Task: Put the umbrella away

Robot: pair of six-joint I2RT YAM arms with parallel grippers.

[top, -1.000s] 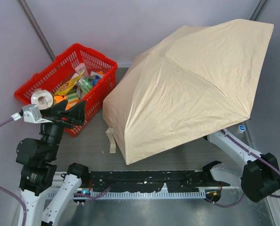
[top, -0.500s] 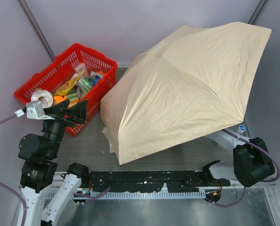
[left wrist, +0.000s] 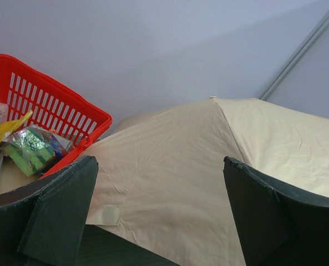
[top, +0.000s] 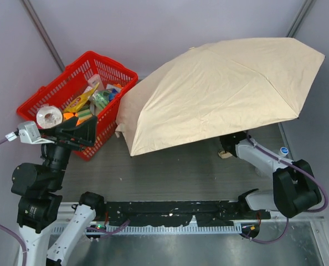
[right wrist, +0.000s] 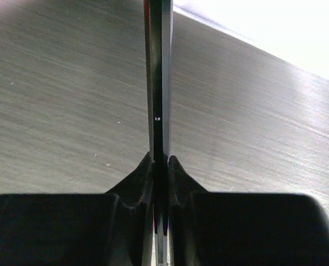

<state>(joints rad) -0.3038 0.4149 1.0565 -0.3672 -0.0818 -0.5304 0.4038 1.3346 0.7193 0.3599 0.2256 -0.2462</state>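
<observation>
Right gripper pinched fully onto thin black shaft of umbrella; left gripper spread wide, holding nothing.
Canopy open and tilted, spanning 12 to 3 o'clock of top view, lower left edge at 8 to 9 o'clock just beside red basket; contact not discernible. Small tan handle at 4 o'clock, below canopy rim, beside right gripper. Left gripper raised at 8 o'clock, near basket's near wall, apart from fabric, pointed toward canopy. Basket filled with assorted packets.
</observation>
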